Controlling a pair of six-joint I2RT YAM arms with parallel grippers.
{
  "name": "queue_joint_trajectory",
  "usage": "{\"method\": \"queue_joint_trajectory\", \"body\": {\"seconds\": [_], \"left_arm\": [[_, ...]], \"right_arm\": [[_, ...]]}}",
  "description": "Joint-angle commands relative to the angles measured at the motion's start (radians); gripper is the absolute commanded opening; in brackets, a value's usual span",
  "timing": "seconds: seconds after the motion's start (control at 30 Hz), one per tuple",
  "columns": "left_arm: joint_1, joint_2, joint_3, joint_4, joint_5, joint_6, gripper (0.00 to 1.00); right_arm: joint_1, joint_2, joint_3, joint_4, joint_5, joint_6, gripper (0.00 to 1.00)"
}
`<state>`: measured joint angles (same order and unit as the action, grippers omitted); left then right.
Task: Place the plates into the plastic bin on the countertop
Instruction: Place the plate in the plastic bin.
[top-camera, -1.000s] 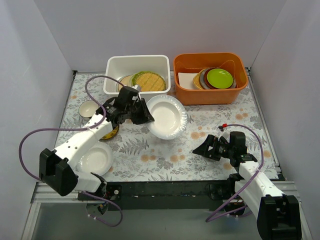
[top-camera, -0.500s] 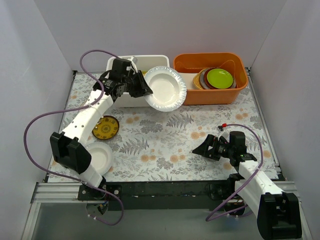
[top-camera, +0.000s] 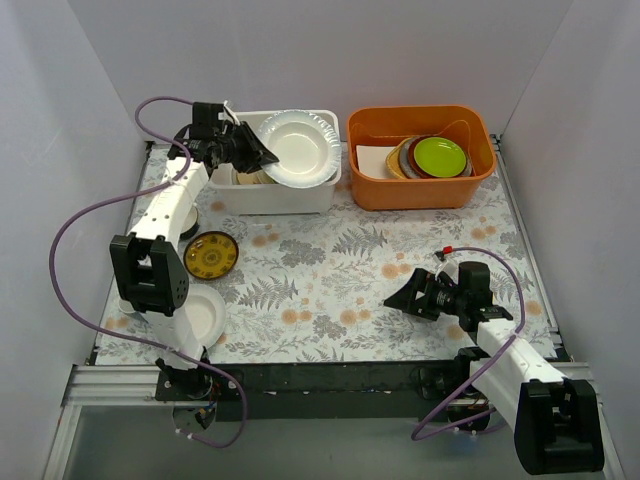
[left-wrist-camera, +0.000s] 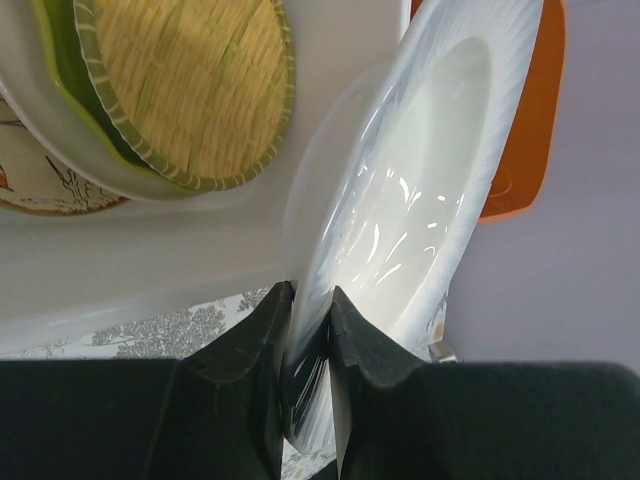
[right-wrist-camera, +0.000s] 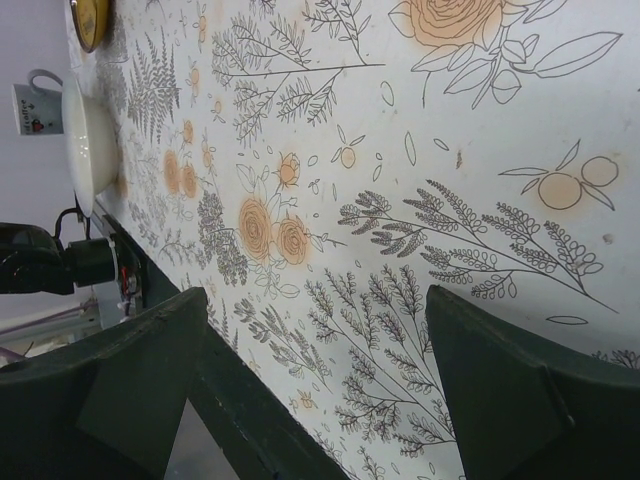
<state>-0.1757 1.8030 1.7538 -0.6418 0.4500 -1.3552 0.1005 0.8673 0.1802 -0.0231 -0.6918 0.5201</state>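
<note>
My left gripper (top-camera: 262, 158) is shut on the rim of a plain white plate (top-camera: 296, 148), holding it tilted on edge over the white plastic bin (top-camera: 272, 192). In the left wrist view the fingers (left-wrist-camera: 350, 340) pinch that plate (left-wrist-camera: 420, 200) just above the bin's wall (left-wrist-camera: 150, 260). Inside the bin lie a woven bamboo plate (left-wrist-camera: 190, 80) on a green-rimmed one and a beige bird-print plate (left-wrist-camera: 40, 185). A small dark-yellow plate (top-camera: 210, 255) and a white plate (top-camera: 200, 312) lie on the countertop (top-camera: 330, 270) at the left. My right gripper (top-camera: 400, 297) hangs open low over the cloth.
The orange tub (top-camera: 420, 190) with a stack topped by a lime-green plate (top-camera: 440, 155) stands right of the bin. The left arm's purple cable loops over the table's left side. Grey walls close in the back and both sides. In the right wrist view a mug (right-wrist-camera: 30, 105) shows far left.
My left arm has carried the white plate from the middle of the countertop back and left to above the white bin. The right arm has stayed still.
</note>
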Motion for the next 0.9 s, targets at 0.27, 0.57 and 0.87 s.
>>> {"method": "queue_joint_trajectory", "body": {"seconds": [0.27, 0.57, 0.87], "left_arm": [[0.117, 0.042, 0.059, 0.209, 0.151, -0.094, 0.0], [0.145, 0.122, 0.082, 0.24, 0.223, -0.16, 0.0], [0.157, 0.199, 0.095, 0.241, 0.251, -0.167, 0.0]], "right_arm": [[0.001, 0.036, -0.025, -0.006, 0.018, -0.029, 0.98], [0.001, 0.036, -0.028, -0.009, 0.02, -0.031, 0.98], [0.001, 0.038, -0.028, -0.009, 0.023, -0.034, 0.98]]}}
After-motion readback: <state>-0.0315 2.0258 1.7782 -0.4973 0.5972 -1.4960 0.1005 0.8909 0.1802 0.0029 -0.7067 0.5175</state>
